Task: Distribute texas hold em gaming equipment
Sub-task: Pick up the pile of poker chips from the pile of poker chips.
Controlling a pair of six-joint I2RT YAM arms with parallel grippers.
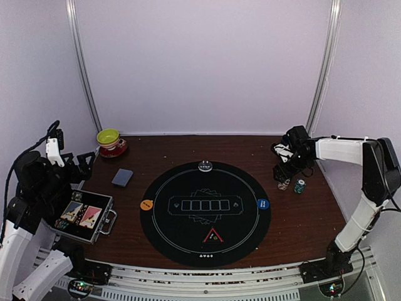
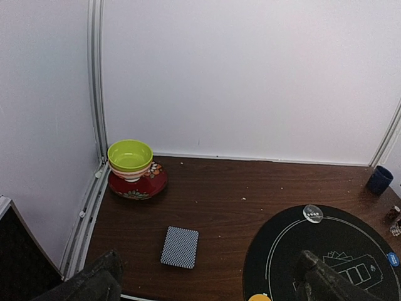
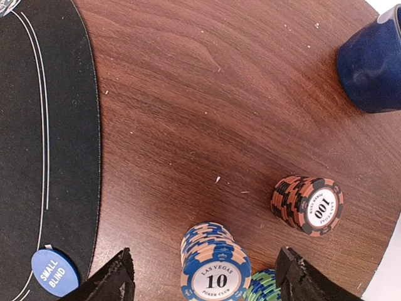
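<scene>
Chips (image 1: 299, 185) stand right of the mat (image 1: 163, 235), beneath the right gripper (image 1: 283, 170). The open case (image 1: 105, 216) at left holds colourful cards (image 1: 81, 215).

Left wrist: the left gripper (image 2: 207, 290) is spread and empty, with the deck (image 2: 180, 247) lying ahead. The bowl's (image 2: 130, 154) inside is visible.

Right wrist: fingers (image 3: 116, 281) are spread astride the 10 stack (image 3: 213, 266). A skewed close could topple it into the green stack (image 3: 266, 287) just beside.

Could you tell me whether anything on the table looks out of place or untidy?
Nothing is spilled or damaged. The "10" chip stack inside the open right gripper looks slightly staggered, and pale specks dot the wooden table.
</scene>
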